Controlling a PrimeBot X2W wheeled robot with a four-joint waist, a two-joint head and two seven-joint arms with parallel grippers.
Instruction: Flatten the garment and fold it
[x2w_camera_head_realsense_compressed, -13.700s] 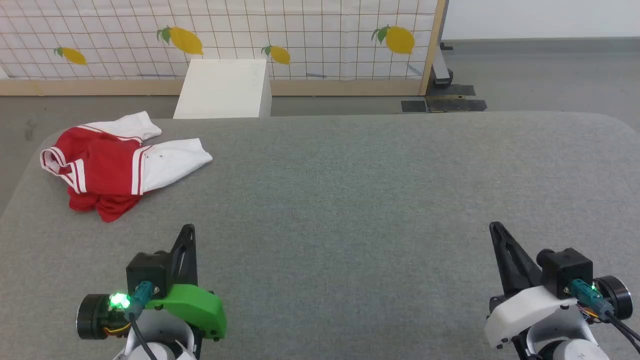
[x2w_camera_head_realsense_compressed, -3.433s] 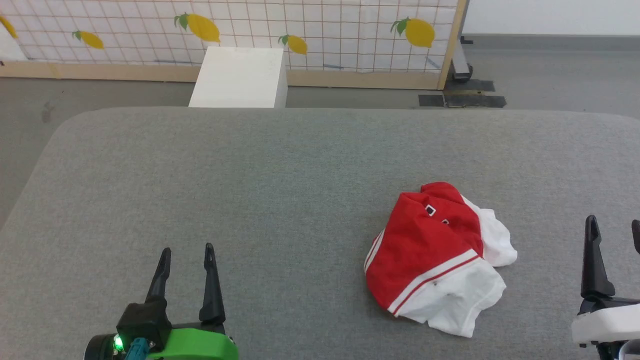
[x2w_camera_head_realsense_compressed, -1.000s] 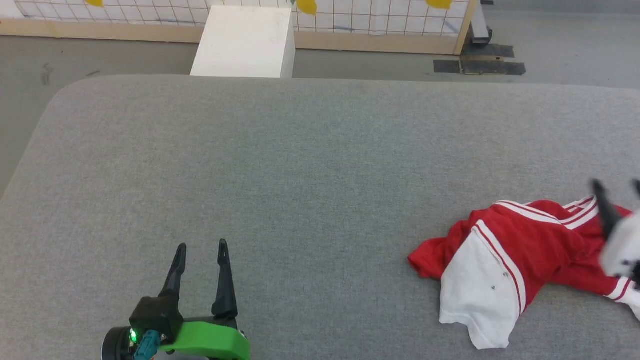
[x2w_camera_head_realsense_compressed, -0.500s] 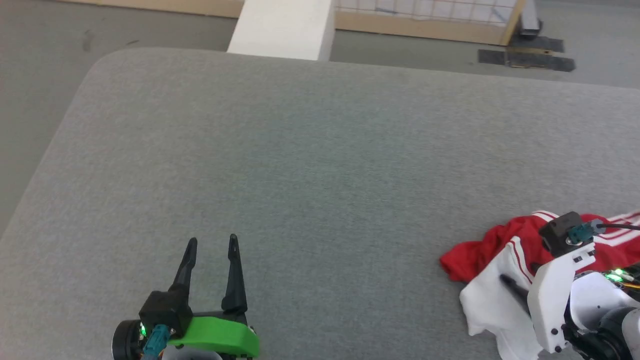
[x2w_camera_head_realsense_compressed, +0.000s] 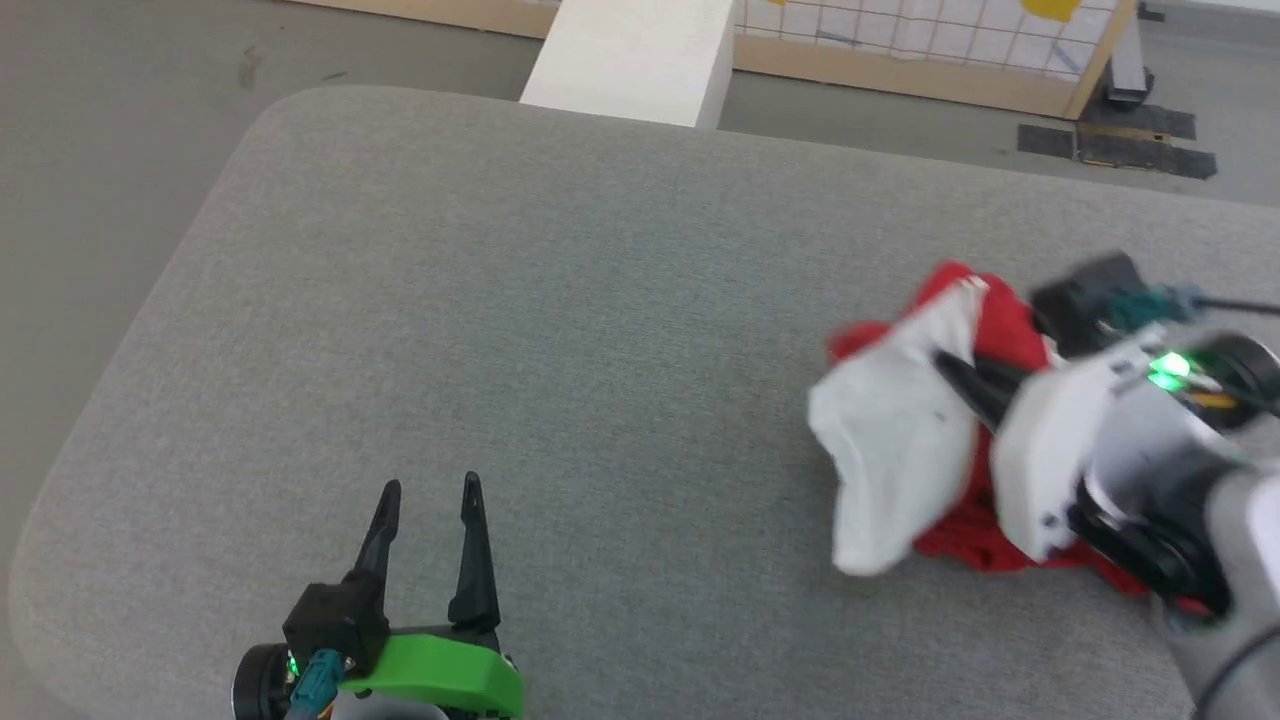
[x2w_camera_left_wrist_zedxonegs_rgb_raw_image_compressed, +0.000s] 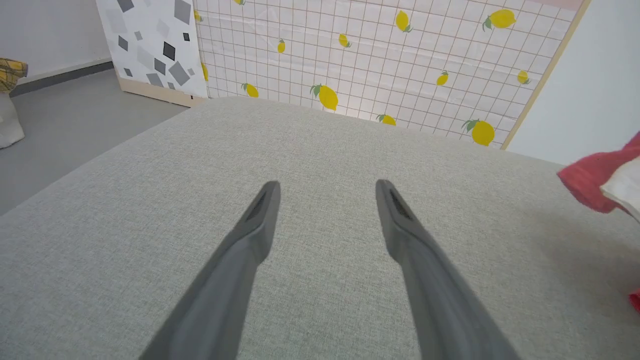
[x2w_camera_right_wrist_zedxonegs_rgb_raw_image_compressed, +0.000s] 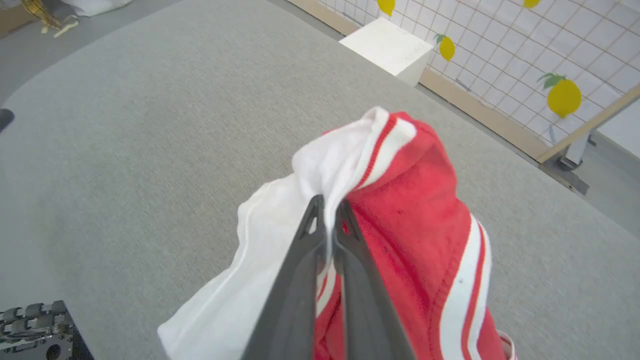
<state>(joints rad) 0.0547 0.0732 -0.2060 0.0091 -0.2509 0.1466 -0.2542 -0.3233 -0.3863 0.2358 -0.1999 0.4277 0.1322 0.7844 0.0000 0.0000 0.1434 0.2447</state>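
Note:
The garment (x2w_camera_head_realsense_compressed: 900, 440) is a bunched red shirt with white sleeves and striped trim, partly lifted off the grey table (x2w_camera_head_realsense_compressed: 560, 300) at the right. My right gripper (x2w_camera_head_realsense_compressed: 945, 365) is shut on it, the two dark fingers pinching a fold where white sleeve meets red cloth; in the right wrist view the garment (x2w_camera_right_wrist_zedxonegs_rgb_raw_image_compressed: 400, 210) drapes to both sides of the right gripper (x2w_camera_right_wrist_zedxonegs_rgb_raw_image_compressed: 327, 207). My left gripper (x2w_camera_head_realsense_compressed: 430, 495) stands open and holds nothing near the table's front left, well apart from the cloth. In the left wrist view the left gripper (x2w_camera_left_wrist_zedxonegs_rgb_raw_image_compressed: 327, 187) is spread, and an edge of the garment (x2w_camera_left_wrist_zedxonegs_rgb_raw_image_compressed: 600, 175) shows far right.
A white box (x2w_camera_head_realsense_compressed: 630, 55) stands on the floor beyond the table's far edge. Behind it runs a lemon-print grid screen (x2w_camera_head_realsense_compressed: 920, 35) with a wooden frame. The table's rounded left corner (x2w_camera_head_realsense_compressed: 60, 540) lies near my left gripper.
My right gripper has shut on the garment and lifted it up and toward the table's middle. The head view has shifted left. The left gripper has opened.

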